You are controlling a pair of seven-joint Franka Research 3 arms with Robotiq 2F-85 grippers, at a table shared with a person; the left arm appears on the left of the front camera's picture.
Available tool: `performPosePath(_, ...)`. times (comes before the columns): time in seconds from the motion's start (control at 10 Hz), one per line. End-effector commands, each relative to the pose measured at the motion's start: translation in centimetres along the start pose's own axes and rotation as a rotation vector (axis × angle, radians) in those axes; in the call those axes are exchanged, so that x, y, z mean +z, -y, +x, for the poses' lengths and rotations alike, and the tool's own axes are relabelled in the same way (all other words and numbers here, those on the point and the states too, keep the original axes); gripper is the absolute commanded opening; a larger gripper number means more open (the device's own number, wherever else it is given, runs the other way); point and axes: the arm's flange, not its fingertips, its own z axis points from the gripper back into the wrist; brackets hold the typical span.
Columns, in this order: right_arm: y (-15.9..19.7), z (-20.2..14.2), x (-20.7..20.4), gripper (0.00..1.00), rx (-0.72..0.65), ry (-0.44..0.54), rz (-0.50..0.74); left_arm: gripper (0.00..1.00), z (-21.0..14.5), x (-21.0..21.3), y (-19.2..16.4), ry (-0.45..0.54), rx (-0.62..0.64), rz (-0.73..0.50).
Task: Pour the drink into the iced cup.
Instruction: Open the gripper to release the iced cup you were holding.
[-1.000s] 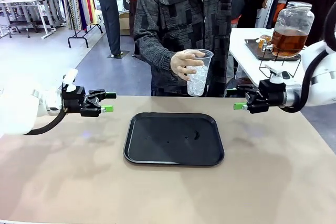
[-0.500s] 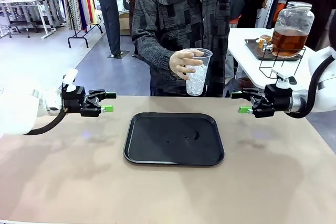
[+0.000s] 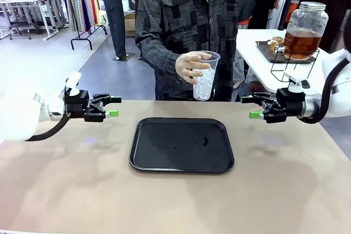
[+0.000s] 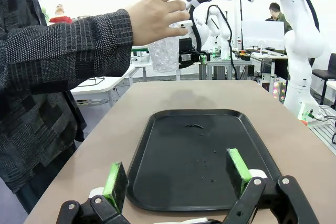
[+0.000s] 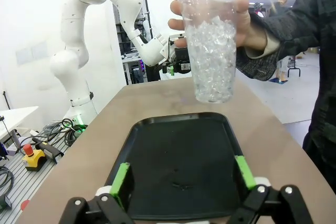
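Left gripper: I see my left gripper (image 3: pixel 114 106), black with green pads, hanging above the left side of the tan counter (image 3: pixel 66 179), its jaws spread wide with nothing between them.
Right gripper: my right gripper (image 3: pixel 249 107) hangs above the counter's right side, jaws likewise spread and empty, pointing inward toward the middle.
Between them: a black rounded-rectangle plastic tray (image 3: pixel 181 144) lies flat on the counter, with a few small dark specks on it.
Cup: a clear plastic cup filled with crushed ice (image 3: pixel 206 76) is held upright in the air by the person's hand (image 3: pixel 190 67), beyond the tray's far edge; my right wrist view shows it above the tray's far end.
Drink: the amber-brown liquid (image 3: pixel 300 42) sits in a large clear glass dispenser jar with a lid (image 3: pixel 306 22), on a black wire stand (image 3: pixel 292 65) on a white side table (image 3: pixel 258 61) behind my right arm, well apart from the cup.
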Motion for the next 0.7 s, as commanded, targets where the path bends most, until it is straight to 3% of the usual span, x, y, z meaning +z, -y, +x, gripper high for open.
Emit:
performPosePath(0.0, 0.07, 0.17, -0.11, 1.0, -0.002, 0.0, 0.002, 1.0, 0.1, -0.04, 0.02, 0.004, -0.001, -0.001)
performPosePath(0.6, 0.07, 0.17, -0.11, 1.0, -0.002, 0.0, 0.002, 1.0, 0.1, -0.04, 0.02, 0.004, -0.001, -0.001)
